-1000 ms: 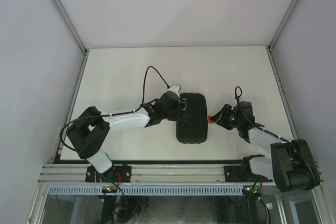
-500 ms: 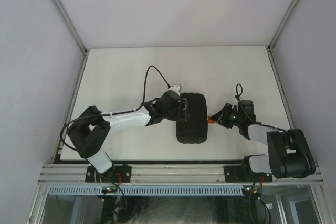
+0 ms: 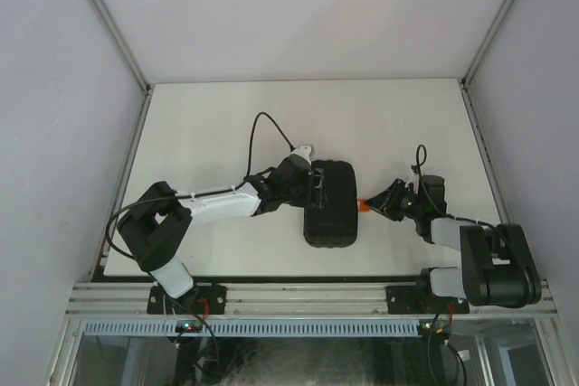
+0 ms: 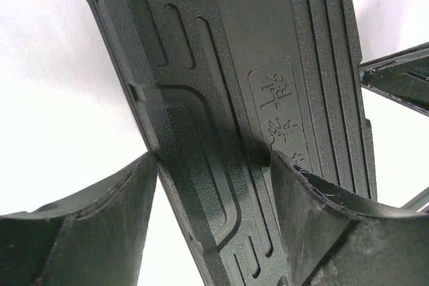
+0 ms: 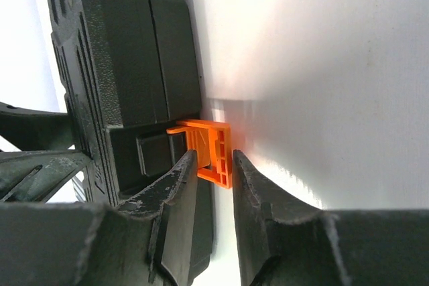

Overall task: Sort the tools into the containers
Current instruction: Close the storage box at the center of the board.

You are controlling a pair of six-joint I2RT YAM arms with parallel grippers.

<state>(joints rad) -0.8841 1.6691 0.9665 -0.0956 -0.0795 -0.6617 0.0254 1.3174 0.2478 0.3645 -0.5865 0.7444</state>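
The black plastic rounded-rectangle tool case [image 3: 330, 210] lies closed and flat near the middle of the white tabletop [image 3: 226, 124], between the two arms; the left claw [image 4: 213, 160] is at its left edge, spread wide, its fingers [image 4: 94, 232] straddling the ribbed, embossed shell; the right claw [image 5: 214, 162] is at the case's right side, narrowed to a slim gap and pinching the small orange latch [image 5: 209, 140], which juts from the seam with one finger touching it on each side.
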